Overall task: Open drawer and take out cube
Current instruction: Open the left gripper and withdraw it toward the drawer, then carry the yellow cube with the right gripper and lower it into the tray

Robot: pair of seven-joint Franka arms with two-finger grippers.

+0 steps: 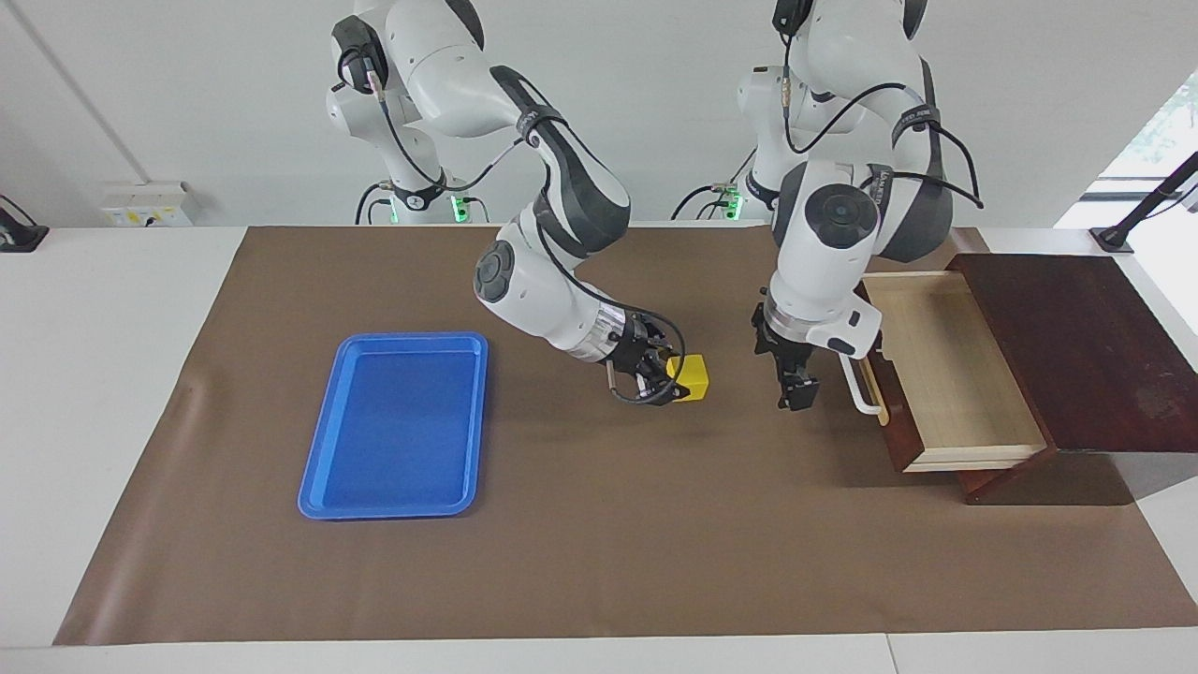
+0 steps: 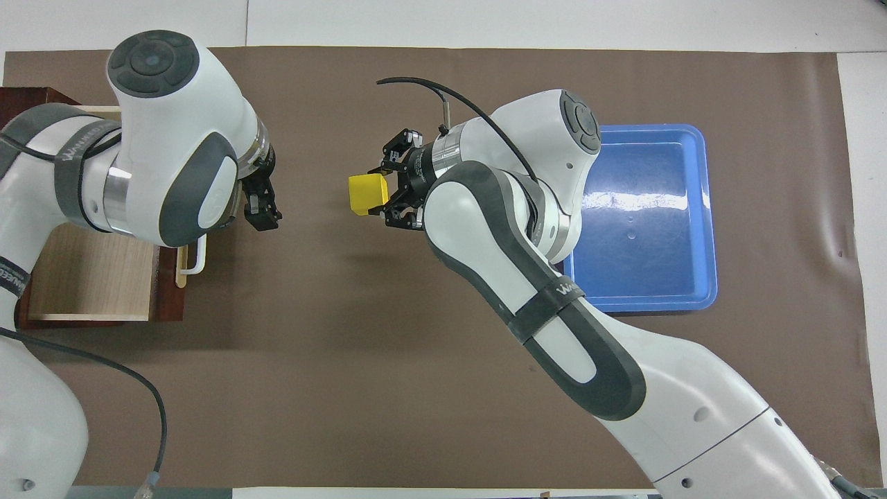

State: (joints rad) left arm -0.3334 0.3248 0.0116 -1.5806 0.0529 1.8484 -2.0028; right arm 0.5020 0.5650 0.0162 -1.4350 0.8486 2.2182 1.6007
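Note:
The drawer (image 1: 955, 374) stands pulled open at the left arm's end of the table, its pale wood interior empty; it also shows in the overhead view (image 2: 90, 277). Its white bar handle (image 1: 866, 393) faces the middle of the mat. My right gripper (image 1: 676, 379) is shut on the yellow cube (image 1: 693, 376) and holds it well above the brown mat, between the drawer and the blue tray; both show in the overhead view, gripper (image 2: 380, 193) and cube (image 2: 366, 194). My left gripper (image 1: 797, 398) is open and empty, over the mat in front of the drawer handle (image 2: 201, 255).
A flat blue tray (image 1: 402, 421) lies empty on the mat toward the right arm's end of the table, also in the overhead view (image 2: 644, 208). The dark cabinet top (image 1: 1076, 346) slopes at the left arm's end. The brown mat (image 1: 599, 562) covers the table.

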